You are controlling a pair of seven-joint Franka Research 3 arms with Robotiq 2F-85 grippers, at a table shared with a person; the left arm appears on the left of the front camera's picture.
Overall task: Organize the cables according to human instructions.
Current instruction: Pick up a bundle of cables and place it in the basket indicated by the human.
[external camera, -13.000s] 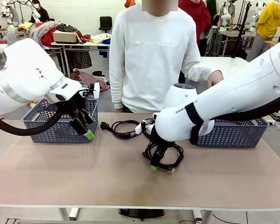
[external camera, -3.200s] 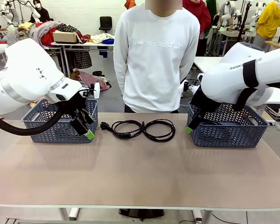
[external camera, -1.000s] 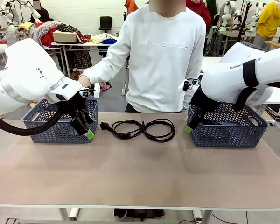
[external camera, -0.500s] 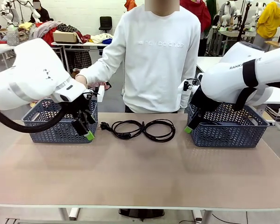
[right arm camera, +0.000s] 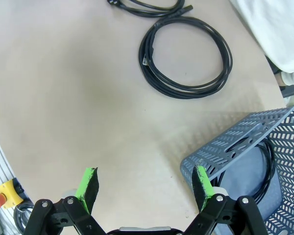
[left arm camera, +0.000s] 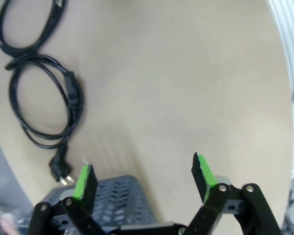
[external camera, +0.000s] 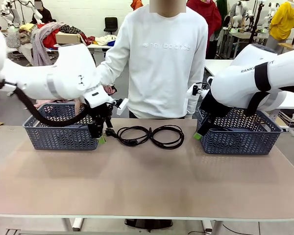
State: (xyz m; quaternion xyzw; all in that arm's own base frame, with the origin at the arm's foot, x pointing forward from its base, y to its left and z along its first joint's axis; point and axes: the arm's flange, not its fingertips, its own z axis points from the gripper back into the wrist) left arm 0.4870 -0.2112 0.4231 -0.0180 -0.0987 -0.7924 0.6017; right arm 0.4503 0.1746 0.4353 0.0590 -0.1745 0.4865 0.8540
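The left hand [left arm camera: 143, 162] hangs spread wide and empty, low over the worktop [external camera: 147, 186] at the inner end of the left basket [external camera: 59, 138]. The right hand [right arm camera: 144, 169] is just as wide apart and holds nothing; it sits well apart from the left basket, at the facing corner of the right basket [external camera: 240, 141]. A person [external camera: 161, 63] in a white sweatshirt stands beyond the worktop, farther back than the left basket, with one sleeve [external camera: 110, 61] slanting down toward it. Both baskets are grey-blue plastic lattice.

Two black coils lie flat on the worktop. The first cable [external camera: 132, 134] is near the left basket, and the second cable [external camera: 167, 136] touches it on the side away from that basket. In the right wrist view a third cable [right arm camera: 270, 166] curves inside the right basket. The first cable's plug [left arm camera: 59, 169] points toward the left basket, just beside one green pad of the left hand
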